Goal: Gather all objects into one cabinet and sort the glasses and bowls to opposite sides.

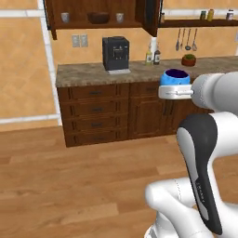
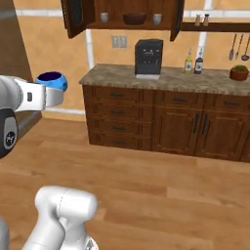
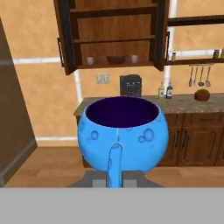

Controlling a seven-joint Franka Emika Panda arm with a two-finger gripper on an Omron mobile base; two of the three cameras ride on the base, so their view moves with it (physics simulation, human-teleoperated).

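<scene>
On the cabinet (image 3: 114, 35) shelf, left to right, stand a pale mug (image 3: 90, 61), the wooden bowl (image 3: 115, 60) and a second pale mug (image 3: 134, 58). The pincer (image 3: 115, 175) is clenched on the blue mug (image 3: 122, 131) by its handle, well short of the worktop (image 3: 188, 103). That thin grip may let it swing (or clip a door) going in, and the mugs sit both sides of the bowl.
</scene>
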